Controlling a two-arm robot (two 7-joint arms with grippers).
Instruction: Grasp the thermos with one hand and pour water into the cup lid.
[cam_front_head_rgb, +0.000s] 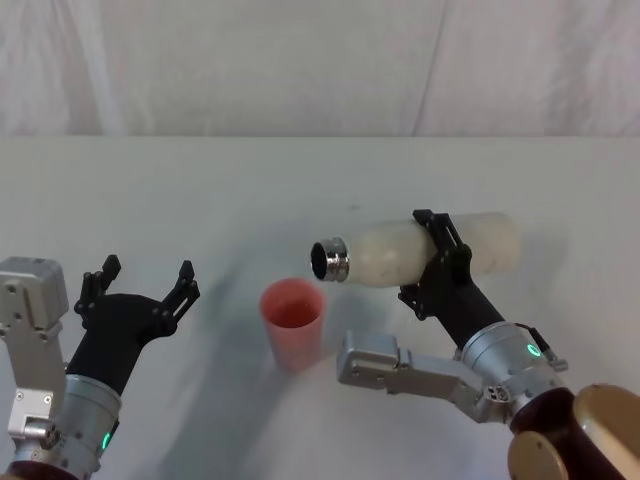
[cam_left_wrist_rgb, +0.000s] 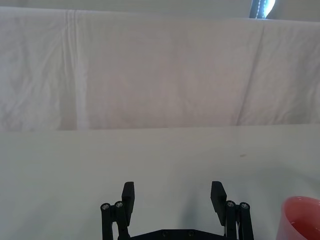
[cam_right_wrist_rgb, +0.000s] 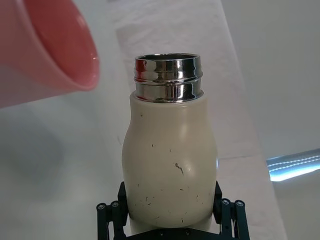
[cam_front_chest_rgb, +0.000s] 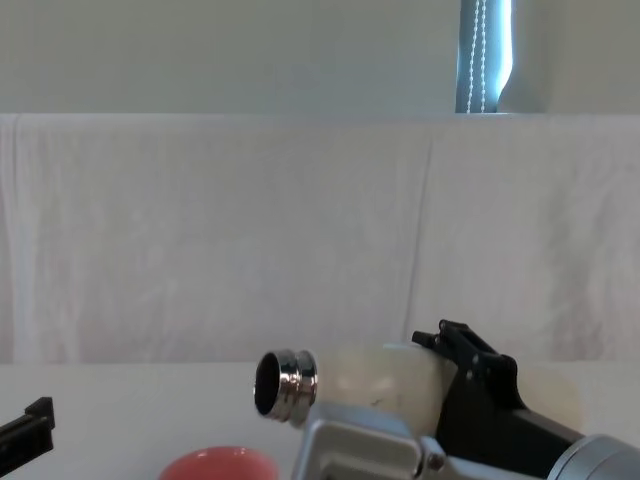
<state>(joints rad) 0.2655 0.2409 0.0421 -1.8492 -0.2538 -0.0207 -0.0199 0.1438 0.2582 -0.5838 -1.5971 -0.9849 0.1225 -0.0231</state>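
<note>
My right gripper (cam_front_head_rgb: 440, 262) is shut on the cream-white thermos (cam_front_head_rgb: 430, 248) and holds it lying nearly level above the table, its open steel neck (cam_front_head_rgb: 331, 260) pointing left. The neck hangs just above and to the right of the salmon-pink cup lid (cam_front_head_rgb: 293, 322), which stands upright on the table. From the right wrist, the thermos (cam_right_wrist_rgb: 170, 165) sits between the black fingers, and the cup lid (cam_right_wrist_rgb: 47, 47) lies just past the neck. In the chest view the thermos neck (cam_front_chest_rgb: 285, 382) is above the cup lid's rim (cam_front_chest_rgb: 220, 465). My left gripper (cam_front_head_rgb: 140, 288) rests open at the left, holding nothing.
The white table (cam_front_head_rgb: 300, 180) runs back to a white cloth backdrop (cam_front_head_rgb: 320, 60). My left gripper (cam_left_wrist_rgb: 173, 197) sees the cup lid (cam_left_wrist_rgb: 302, 217) off to its side, with bare table ahead.
</note>
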